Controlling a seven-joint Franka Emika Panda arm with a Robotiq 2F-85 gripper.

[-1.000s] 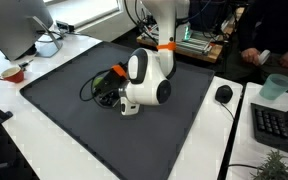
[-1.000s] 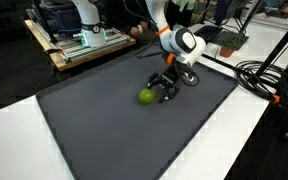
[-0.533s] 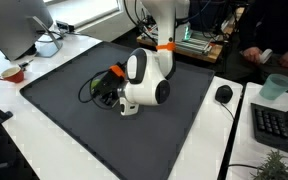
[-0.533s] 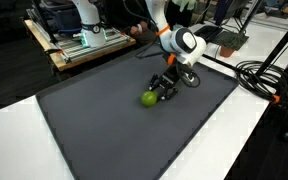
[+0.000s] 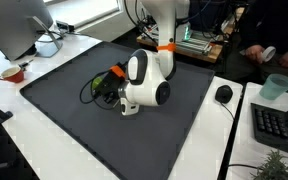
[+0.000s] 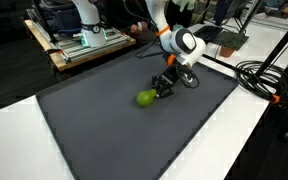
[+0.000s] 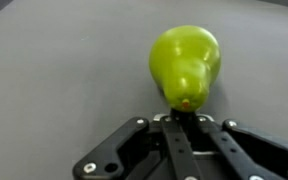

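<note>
**Wrist view.** The tool (image 7: 181,113) has its two fingers (image 7: 174,140) brought together with nothing between them. The joined tips touch the near end of a green pear (image 7: 187,62), at a reddish-brown spot. The pear lies on its side on a dark grey mat (image 7: 54,90).

**Exterior views.** The white arm (image 6: 184,45) bends low over the mat (image 6: 114,125). The tool (image 6: 161,89) sits just to the right of the pear (image 6: 145,98) and is in contact with it. The pear rests near the middle of the mat, away from every edge. The mat lies on a white surface (image 6: 14,140), and black cables (image 6: 259,75) run along the surface to the right of the mat. From the opposite side, the arm (image 5: 146,82) hides part of the pear, and only part of the tool (image 5: 106,90) shows. Here a mouse (image 5: 223,94), a cup (image 5: 276,87) and a keyboard (image 5: 279,125) stand to the right of the mat (image 5: 74,120). A red mug (image 5: 12,73) stands at its far left.
</note>
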